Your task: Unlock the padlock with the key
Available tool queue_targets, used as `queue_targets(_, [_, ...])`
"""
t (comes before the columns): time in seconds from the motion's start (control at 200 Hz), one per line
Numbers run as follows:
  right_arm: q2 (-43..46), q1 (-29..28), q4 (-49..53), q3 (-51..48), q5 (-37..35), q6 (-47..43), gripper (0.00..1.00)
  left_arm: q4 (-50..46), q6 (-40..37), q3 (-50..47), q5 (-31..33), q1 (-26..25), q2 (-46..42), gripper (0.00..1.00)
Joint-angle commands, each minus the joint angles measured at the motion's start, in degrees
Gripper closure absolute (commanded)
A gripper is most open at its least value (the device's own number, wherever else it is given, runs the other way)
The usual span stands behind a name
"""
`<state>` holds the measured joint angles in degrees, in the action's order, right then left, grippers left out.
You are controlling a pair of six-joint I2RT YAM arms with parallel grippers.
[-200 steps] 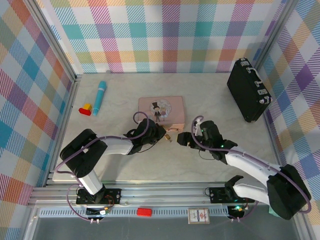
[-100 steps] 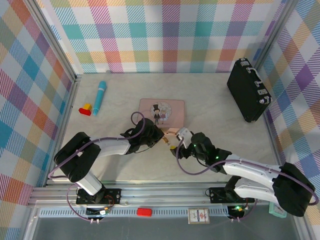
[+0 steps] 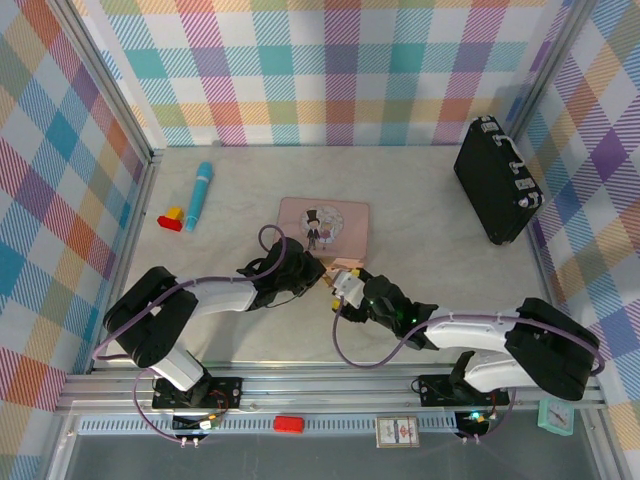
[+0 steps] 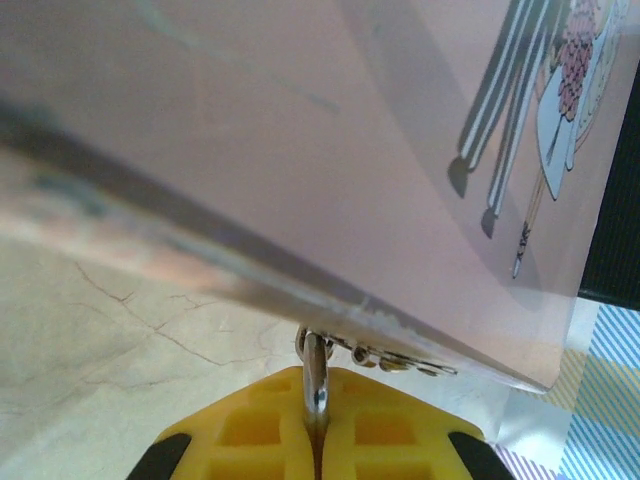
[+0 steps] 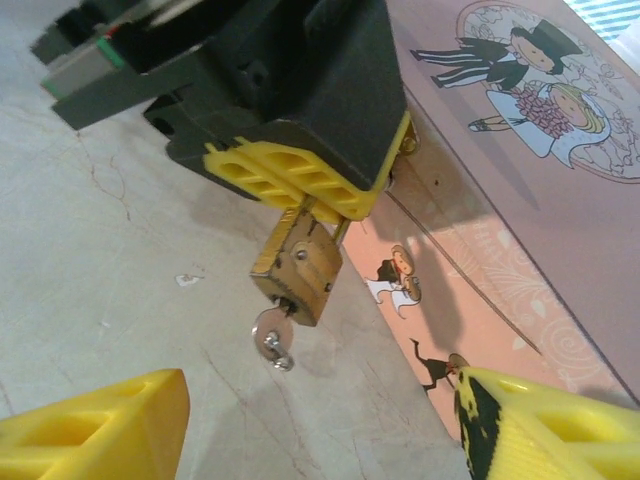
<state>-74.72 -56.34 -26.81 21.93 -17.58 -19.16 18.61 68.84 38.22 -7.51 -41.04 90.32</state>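
Observation:
The small brass padlock (image 5: 297, 265) hangs just above the table, close against the front edge of the pink tin (image 3: 323, 225). My left gripper (image 4: 316, 385) is shut on its silvery shackle (image 4: 316, 362). In the top view this gripper (image 3: 322, 277) sits at the middle of the tin's front edge. The silvery key (image 5: 272, 335) sticks out of the bottom of the padlock's body, with a small ring on its head. My right gripper (image 5: 320, 430) is open, a little short of the key, which lies in line with the gap between its yellow fingers (image 5: 95, 425). From above, the right gripper (image 3: 345, 288) is right beside the padlock (image 3: 336, 279).
A black case (image 3: 497, 180) stands at the back right against the wall. A teal cylinder (image 3: 200, 193) and red and yellow blocks (image 3: 172, 218) lie at the back left. The pink tin's front wall (image 5: 470, 290) runs close along the right finger's side.
My right arm has swung left and stretched low across the table, bringing its open gripper up to the padlock. The left gripper has held the padlock almost still.

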Motion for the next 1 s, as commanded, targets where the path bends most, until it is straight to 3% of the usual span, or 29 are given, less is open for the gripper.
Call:
queue_targets(0.0, [-1.83, -0.42, -4.43, 0.9, -1.83, -2.04, 0.33, -0.06, 1.47, -1.98, -2.24, 0.61, -1.46, 1.0])
queue_targets(0.995, [-14.04, -4.93, -18.1, -0.22, -9.12, -3.89, 0.59, 1.96, 1.77, -3.68, -2.67, 0.61, -1.2, 1.0])
